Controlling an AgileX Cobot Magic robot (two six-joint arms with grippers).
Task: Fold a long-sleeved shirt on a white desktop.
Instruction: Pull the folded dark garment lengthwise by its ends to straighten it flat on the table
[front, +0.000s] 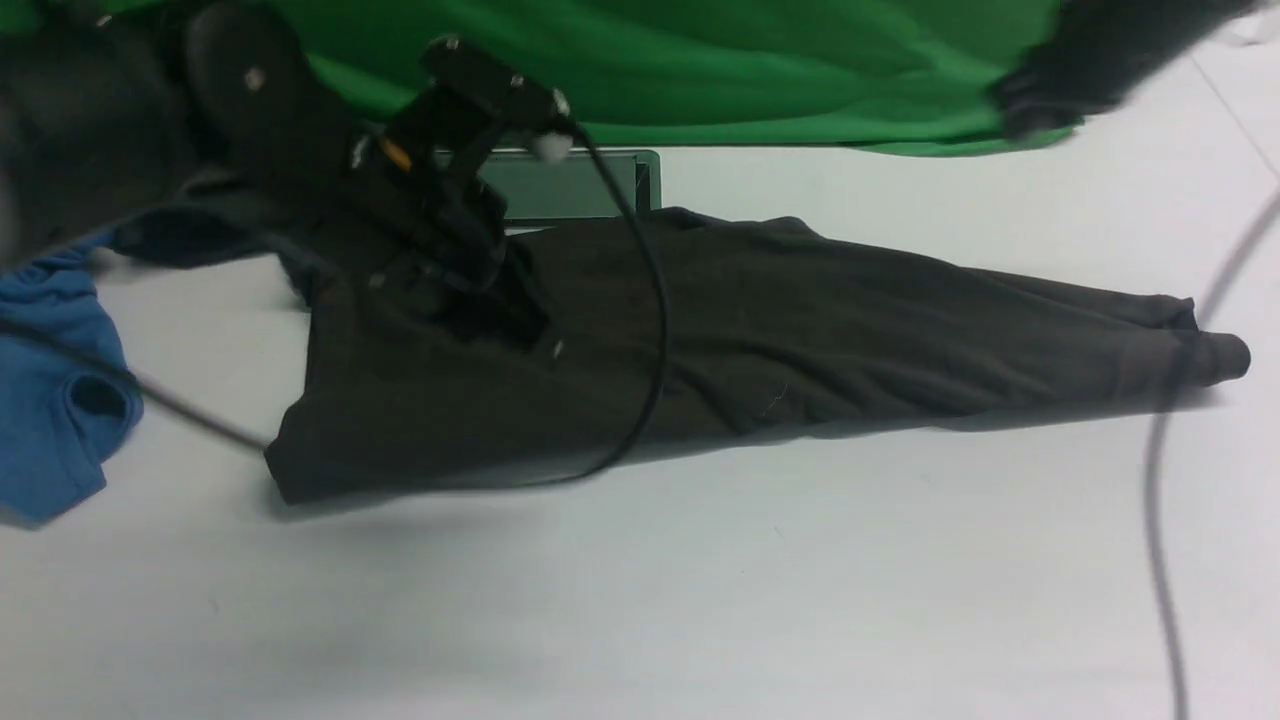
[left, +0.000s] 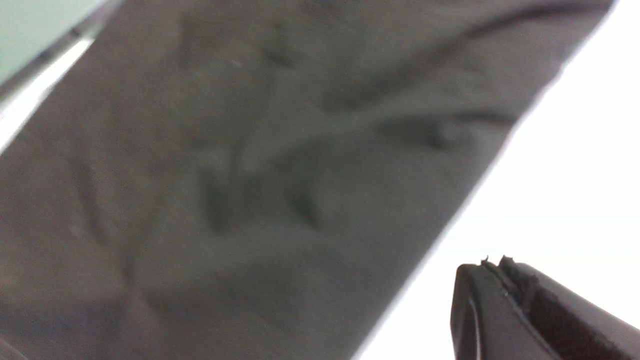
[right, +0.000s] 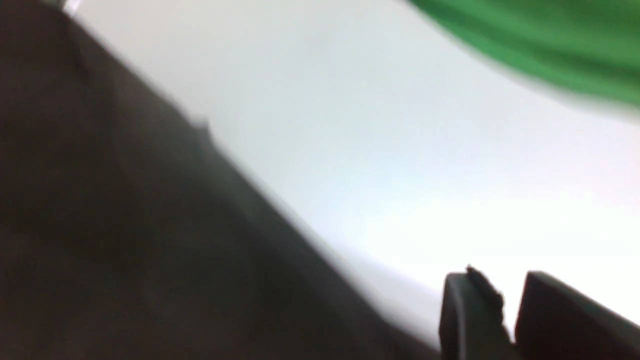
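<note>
The long-sleeved shirt (front: 760, 330) lies on the white desktop (front: 700, 580) as a long dark band that narrows toward the right. My left arm (front: 440, 200) hangs over its wide left end. In the left wrist view the left gripper (left: 492, 264) is shut with no cloth in it, beside the shirt (left: 260, 190) and over bare desktop. My right arm (front: 1070, 70) is a dark blur at the far right back. The right gripper (right: 505, 282) stands slightly open and holds nothing. It is next to the shirt's edge (right: 125, 240).
A blue T-shirt (front: 50, 400) and a smaller dark garment (front: 190, 235) lie at the left. A grey hatch (front: 570, 185) sits behind the shirt, under the green backdrop (front: 750, 70). Black cables (front: 655, 330) loop over the shirt, and another cable (front: 1160, 480) runs down the right.
</note>
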